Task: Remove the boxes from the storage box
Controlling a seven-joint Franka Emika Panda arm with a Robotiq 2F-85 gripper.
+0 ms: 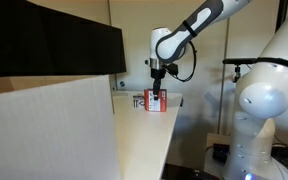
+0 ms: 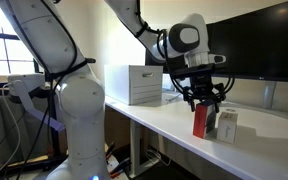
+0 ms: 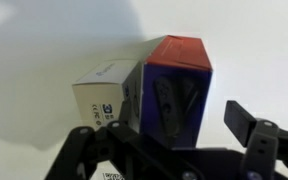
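The gripper (image 3: pixel 159 128) hangs directly above the red carton (image 3: pixel 174 90). Its jaws are spread to either side of the carton and clear of its faces, so nothing is grasped. The red carton stands upright on the table (image 2: pixel 164 125), outside the storage box (image 2: pixel 142 85), which sits well apart from the red carton along the same table. A white carton (image 3: pixel 104 100) stands just beside the red carton and probably touches it, though the wrist view is too soft to confirm contact. The step in hand is judged to be the set-down of the red carton. The next move calls for a straight vertical retreat, so that neither carton is tipped. No view shows inside the storage box, so whether cartons remain there cannot be determined.
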